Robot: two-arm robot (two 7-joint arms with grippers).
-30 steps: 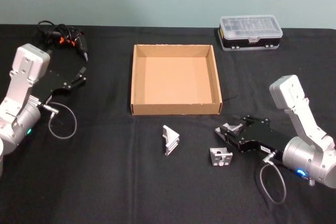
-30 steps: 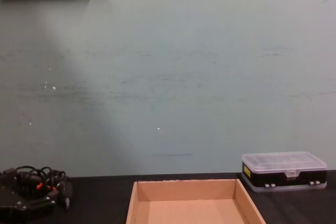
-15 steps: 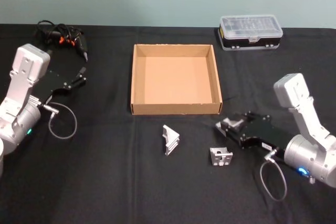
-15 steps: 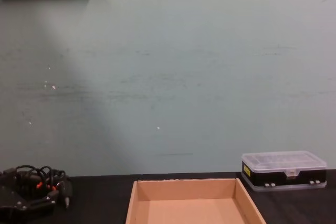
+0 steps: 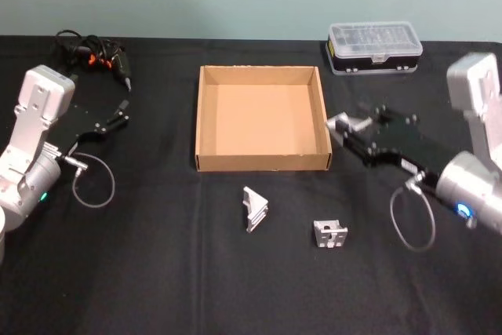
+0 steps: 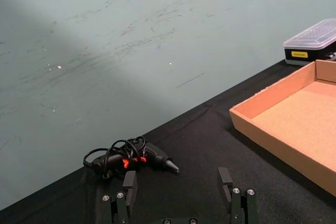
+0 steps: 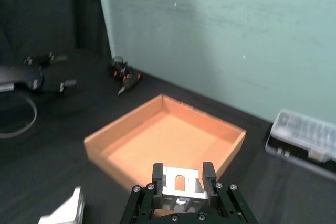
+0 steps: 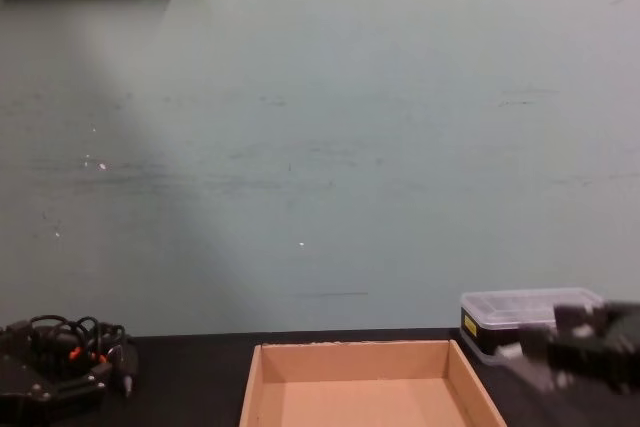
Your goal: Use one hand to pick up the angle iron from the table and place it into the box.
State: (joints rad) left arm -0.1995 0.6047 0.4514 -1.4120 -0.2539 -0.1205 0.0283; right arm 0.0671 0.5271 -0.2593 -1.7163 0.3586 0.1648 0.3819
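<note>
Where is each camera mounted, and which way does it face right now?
Head: above, looking down on the table; left gripper parked left, right gripper holding an angle iron beside the box.
Chest: low, facing the wall across the box; right gripper at its right edge.
Left wrist: over the left gripper's open fingers, toward the wall.
Right wrist: over its fingers, toward the box.
Shared: all four show the box.

Colour notes.
My right gripper [image 7: 182, 174] is black, with a silver angle iron [image 7: 180, 188] in it. Box [image 5: 262, 162] plain tan, table [image 5: 157, 272] matte black, case [image 5: 375, 47] clear-lidded over black, wall [image 8: 320, 147] pale green.
</note>
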